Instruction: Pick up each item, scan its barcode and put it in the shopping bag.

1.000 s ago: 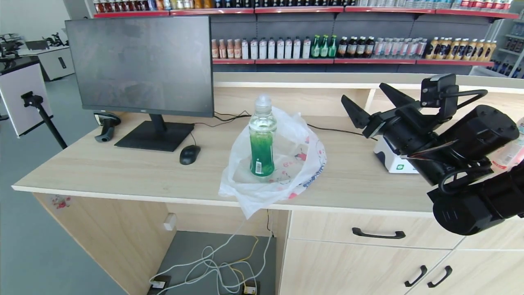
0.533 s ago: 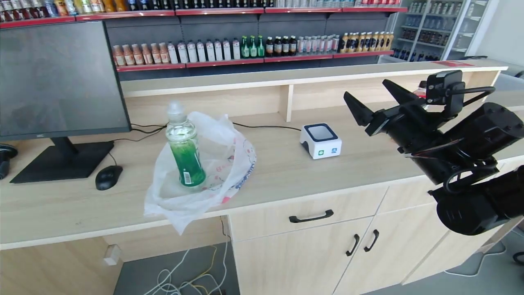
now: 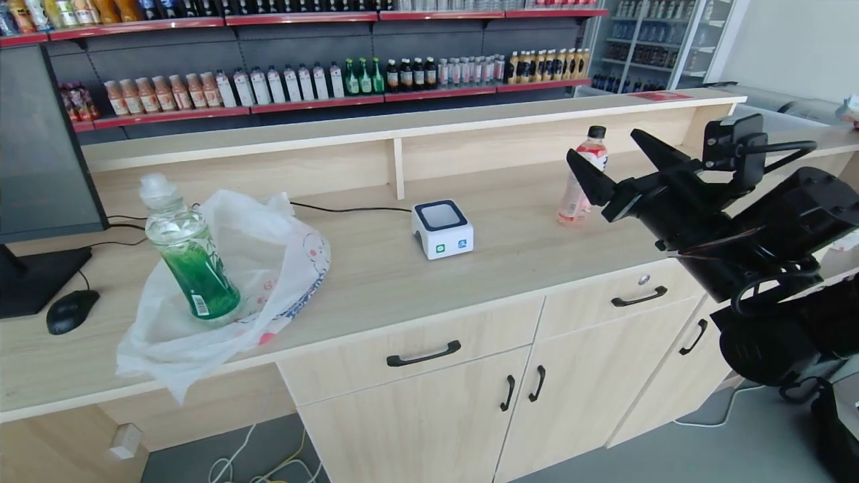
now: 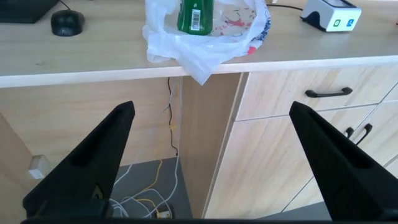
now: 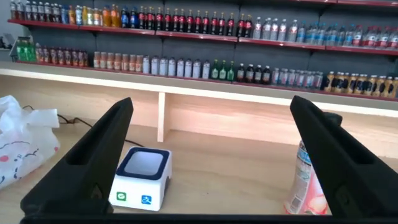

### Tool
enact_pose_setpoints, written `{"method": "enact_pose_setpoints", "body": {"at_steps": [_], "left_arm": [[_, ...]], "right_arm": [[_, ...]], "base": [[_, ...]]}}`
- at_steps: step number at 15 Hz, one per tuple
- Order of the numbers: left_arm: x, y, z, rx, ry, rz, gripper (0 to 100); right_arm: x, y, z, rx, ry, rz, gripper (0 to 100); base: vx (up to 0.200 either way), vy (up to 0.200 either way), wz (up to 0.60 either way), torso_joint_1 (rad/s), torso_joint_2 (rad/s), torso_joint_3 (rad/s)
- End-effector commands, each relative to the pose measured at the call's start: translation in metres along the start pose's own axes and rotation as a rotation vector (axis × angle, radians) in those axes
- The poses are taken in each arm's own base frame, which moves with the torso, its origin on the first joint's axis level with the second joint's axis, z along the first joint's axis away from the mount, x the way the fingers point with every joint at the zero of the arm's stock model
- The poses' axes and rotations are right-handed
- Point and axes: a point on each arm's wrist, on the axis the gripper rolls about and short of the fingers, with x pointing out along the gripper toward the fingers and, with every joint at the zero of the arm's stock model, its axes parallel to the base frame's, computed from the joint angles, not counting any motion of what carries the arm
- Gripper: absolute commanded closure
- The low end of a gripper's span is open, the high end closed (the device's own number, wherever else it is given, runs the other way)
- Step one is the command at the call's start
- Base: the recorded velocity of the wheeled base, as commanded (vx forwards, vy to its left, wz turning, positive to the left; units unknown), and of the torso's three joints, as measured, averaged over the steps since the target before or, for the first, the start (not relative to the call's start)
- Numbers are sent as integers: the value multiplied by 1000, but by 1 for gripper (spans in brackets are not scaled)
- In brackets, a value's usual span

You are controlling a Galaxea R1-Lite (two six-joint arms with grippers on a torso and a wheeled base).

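Observation:
A green bottle (image 3: pixel 191 261) stands upright inside the white shopping bag (image 3: pixel 268 261) on the counter's left part. The white barcode scanner (image 3: pixel 441 229) sits mid-counter. A pink bottle (image 3: pixel 572 204) with a black cap stands farther right, near the back ledge. My right gripper (image 3: pixel 601 142) hangs open and empty above the counter's right end, pointing toward the pink bottle (image 5: pixel 308 186) and the scanner (image 5: pixel 142 177). My left gripper (image 4: pixel 211 107) is open and empty, low in front of the counter, facing the bag (image 4: pixel 205 46) and the green bottle (image 4: pixel 195 15).
A monitor (image 3: pixel 33 147) and a mouse (image 3: pixel 70 310) occupy the counter's far left. A raised ledge (image 3: pixel 402 127) runs along the back, with store shelves of bottles (image 3: pixel 302 80) behind. Drawers and cabinet doors (image 3: pixel 423 352) front the counter; cables lie on the floor.
The head camera has swung to the right, so the whole scene slid left and the pink bottle came into view. The right gripper stays open at the same spot in the picture.

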Motion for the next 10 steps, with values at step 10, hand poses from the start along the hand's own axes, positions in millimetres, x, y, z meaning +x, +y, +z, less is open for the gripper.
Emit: {"method": "enact_pose_setpoints", "body": {"at_steps": [10], "left_arm": [[0, 0, 0, 0, 1, 1, 0]], "right_arm": [[-15, 5, -7, 13, 63, 9, 0]], "base": [[0, -200, 0, 0, 1, 2]]}}
